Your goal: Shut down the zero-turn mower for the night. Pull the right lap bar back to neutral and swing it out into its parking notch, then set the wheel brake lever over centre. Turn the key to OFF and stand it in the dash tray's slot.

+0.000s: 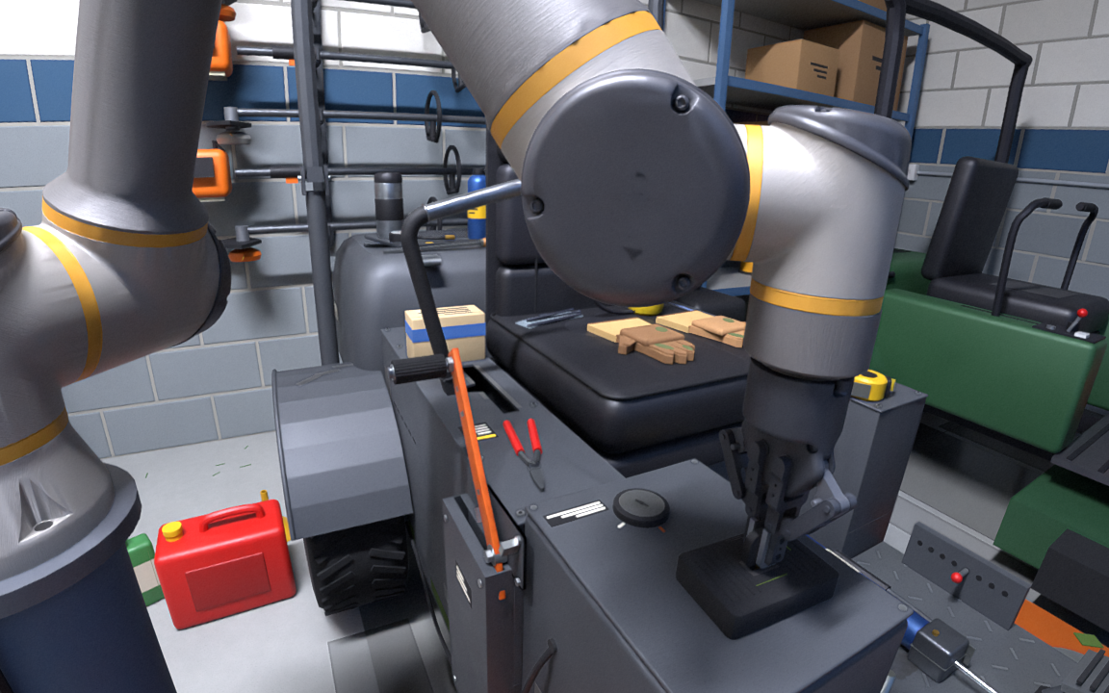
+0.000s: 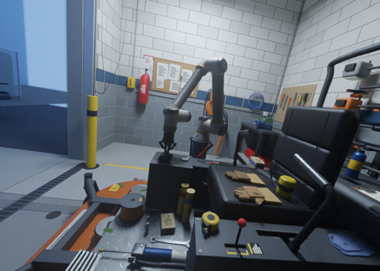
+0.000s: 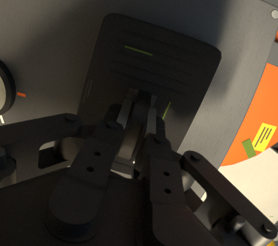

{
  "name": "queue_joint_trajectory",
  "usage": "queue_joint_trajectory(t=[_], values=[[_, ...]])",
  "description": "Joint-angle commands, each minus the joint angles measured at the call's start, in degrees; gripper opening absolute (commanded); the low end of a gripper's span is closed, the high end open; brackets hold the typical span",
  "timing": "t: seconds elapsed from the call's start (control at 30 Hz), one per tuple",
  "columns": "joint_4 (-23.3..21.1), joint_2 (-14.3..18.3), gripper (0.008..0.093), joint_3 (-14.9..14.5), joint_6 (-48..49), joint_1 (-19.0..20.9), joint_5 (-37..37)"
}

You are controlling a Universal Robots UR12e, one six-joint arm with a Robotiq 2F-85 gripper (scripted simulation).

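Note:
The key (image 3: 138,113) stands upright between my fingers, its lower end down at the dark dash tray (image 1: 757,586) on the mower's console. My gripper (image 1: 767,552) points straight down over the tray and is closed on the key, which hides most of it. The round ignition switch (image 1: 641,508) sits on the console top left of the tray. The orange wheel brake lever (image 1: 474,452) leans up along the console's left side. The right lap bar (image 1: 421,284) rises behind it, its grey grip (image 1: 419,369) jutting out to the right.
The black seat (image 1: 628,362) lies just behind the console, with work gloves (image 1: 654,342) on it. Red-handled pliers (image 1: 526,444) lie on the console near the slot. A red fuel can (image 1: 223,562) stands on the floor to the left, and a green mower (image 1: 1007,336) on the right.

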State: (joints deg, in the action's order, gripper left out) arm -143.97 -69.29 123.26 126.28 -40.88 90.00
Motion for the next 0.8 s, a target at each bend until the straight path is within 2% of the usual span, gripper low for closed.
queue_joint_trajectory(t=[0.0, 0.77], values=[[-0.02, -0.02, 0.0140, -0.03, 0.00, 0.00, 0.00], [-0.02, -0.02, 0.0293, -0.03, 0.00, 0.00, 0.00]])
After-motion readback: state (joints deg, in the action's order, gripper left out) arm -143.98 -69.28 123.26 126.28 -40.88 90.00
